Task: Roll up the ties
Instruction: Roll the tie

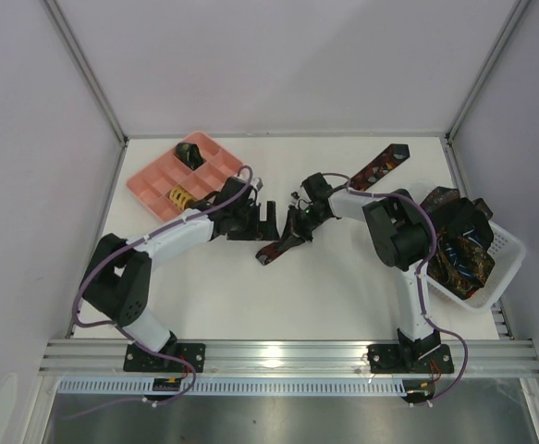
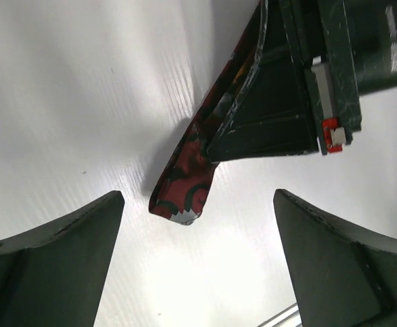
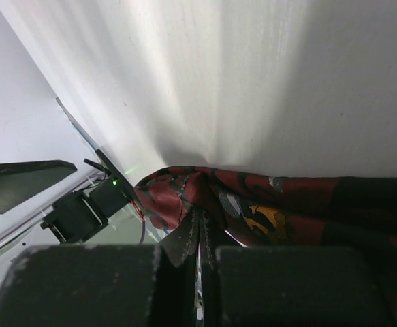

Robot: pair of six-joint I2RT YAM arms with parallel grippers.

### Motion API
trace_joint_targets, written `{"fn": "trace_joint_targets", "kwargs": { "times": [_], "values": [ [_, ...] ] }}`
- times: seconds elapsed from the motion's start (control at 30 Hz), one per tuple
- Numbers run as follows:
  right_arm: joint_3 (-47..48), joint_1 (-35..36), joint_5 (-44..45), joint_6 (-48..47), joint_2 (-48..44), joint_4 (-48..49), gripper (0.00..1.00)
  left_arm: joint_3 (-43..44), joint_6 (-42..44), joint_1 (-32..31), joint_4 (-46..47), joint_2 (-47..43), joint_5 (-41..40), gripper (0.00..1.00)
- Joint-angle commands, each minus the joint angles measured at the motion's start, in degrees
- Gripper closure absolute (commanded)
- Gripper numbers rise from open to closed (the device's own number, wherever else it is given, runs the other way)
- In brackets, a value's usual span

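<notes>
**Ana:** The right gripper (image 3: 199, 235) has its fingers pressed together on a fold of the red-patterned tie (image 3: 252, 204) near mid-table. The free end slopes down toward the table (image 1: 251, 305).

**Ben:** And the left gripper (image 2: 198, 211) sits just beside it, fingers spread wide and holding nothing. From its wrist view that free end lies right ahead of the gap.

**Ana:** So this looks like the start of a roll. What does it call for?

**Ben:** A tight first turn. The left probably wants to close on the end low and square across the width. If it catches one edge, the roll goes conical.

**Ana:** And the right?

**Ben:** Feed slack slowly. If it pulls, the end slips out. If it lets go all at once, the fabric bunches.

**Ana:** A dark strip (image 1: 385, 165) runs toward the far right corner. Is that the same tie?

**Ben:** Cannot tell, because the right arm hides any join. If it is, that length has to feed in straight.

**Ana:** More ties (image 1: 459, 242) sit heaped in the white mesh basket (image 1: 512, 248). The pink compartment tray (image 1: 153, 190) holds a dark bundle (image 1: 192, 151) and a yellow-patterned bundle (image 1: 178, 196).

**Ben:** Then most of the job looks to be ahead.
</notes>
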Motion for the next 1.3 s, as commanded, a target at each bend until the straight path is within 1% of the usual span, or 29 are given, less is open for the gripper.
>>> {"fn": "trace_joint_targets", "kwargs": {
  "times": [0.0, 0.17, 0.3, 0.5, 0.6, 0.63, 0.7, 0.73, 0.77, 0.8, 0.83, 0.9, 1.0, 1.03, 1.1, 1.27],
  "values": [
    [1.4, -0.5, 1.5, -2.0, 1.4, -0.6, 1.0, 2.7, 12.9, -2.2, -4.0, 0.2, -3.5, 0.01],
    [1.2, -0.8, 1.3, -2.2, 1.8, -0.8, 1.0, 5.7, 22.7, -5.9, -7.7, 4.8, -5.6, 0.01],
    [1.4, -0.8, 1.1, -2.1, 1.9, -0.7, 1.0, 8.5, 25.4, -8.2, -8.4, 8.6, -8.0, 0.03],
    [2.7, -1.2, 0.8, -2.0, 1.9, -1.3, 1.0, 11.0, 26.2, -9.0, -8.4, 14.0, -9.2, 0.12],
    [3.5, -1.3, 0.8, -2.0, 2.1, -1.7, 1.0, 11.5, 27.1, -9.3, -8.7, 15.7, -9.7, 0.17],
    [3.5, -1.4, 0.8, -2.0, 2.1, -1.8, 1.0, 11.4, 27.1, -9.3, -9.0, 16.0, -11.6, 0.22],
    [3.7, -1.4, 0.8, -1.9, 1.9, -1.7, 1.0, 10.9, 27.6, -9.4, -9.2, 16.1, -11.5, 0.27],
    [3.8, -1.4, 0.6, -1.8, 1.8, -1.6, 1.0, 10.6, 27.6, -9.4, -9.1, 15.9, -11.9, 0.34],
    [3.9, -1.4, 0.5, -1.7, 1.8, -1.5, 1.0, 10.0, 28.1, -9.4, -9.1, 15.8, -12.2, 0.38],
    [4.0, -1.4, 0.4, -1.7, 1.9, -1.4, 1.0, 9.8, 28.1, -9.5, -9.0, 15.7, -12.5, 0.44],
    [4.2, -1.5, 0.1, -1.6, 1.8, -1.4, 1.0, 9.6, 28.2, -9.6, -9.1, 15.6, -12.9, 0.45],
    [4.9, -1.4, -0.2, -1.3, 1.9, -1.3, 1.0, 9.4, 28.5, -9.6, -9.0, 15.5, -12.9, 0.5],
    [6.1, -1.4, -0.7, -1.1, 2.3, -1.9, 1.0, 9.4, 28.9, -9.8, -9.1, 15.5, -13.4, 0.6],
    [6.4, -1.4, -0.8, -1.2, 2.6, -2.0, 1.0, 9.4, 28.8, -9.7, -9.1, 15.5, -13.2, 0.65],
    [7.0, -1.4, -0.9, -1.1, 2.8, -2.2, 1.0, 9.7, 28.9, -9.8, -9.3, 15.6, -12.9, 0.71],
    [7.7, -1.4, -1.2, -1.1, 2.9, -2.6, 1.0, 9.4, 28.9, -9.9, -9.1, 15.5, -12.8, 0.71]
  ]
}}
